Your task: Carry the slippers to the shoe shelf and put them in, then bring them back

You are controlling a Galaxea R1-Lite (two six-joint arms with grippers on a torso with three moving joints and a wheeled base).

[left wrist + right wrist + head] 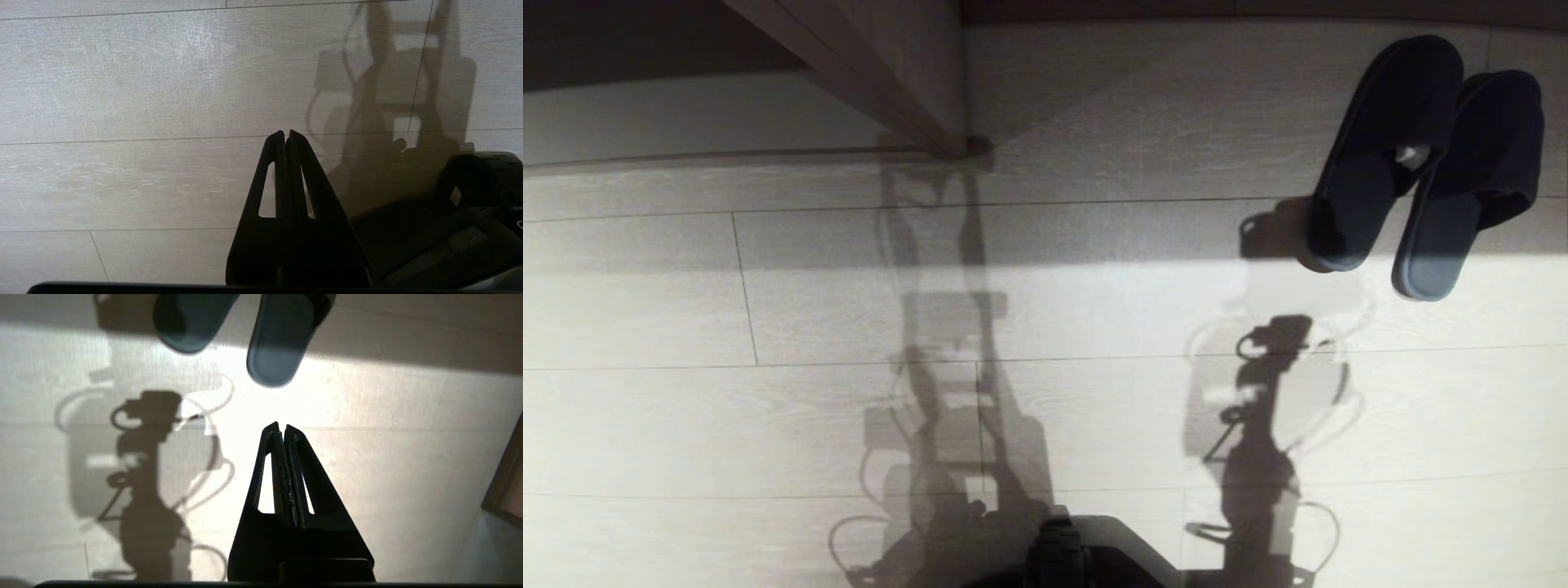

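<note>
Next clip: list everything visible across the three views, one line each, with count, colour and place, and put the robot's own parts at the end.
slippers: two, dark grey-black, side by side on the floor at the head view's upper right, heels toward the robot; nothing grips them.
floor: one, pale wood-look planks, under everything, part sunlit and part shaded.
wooden panel: one, grey-brown, slanting down to the floor at the head view's top centre.
robot shadows: dark outlines cast on the sunlit floor.
robot base: one, black, at the head view's bottom edge.
left gripper: one, black, shut and empty above bare floor.
right gripper: one, black, shut and empty, short of the slipper heels.
</note>
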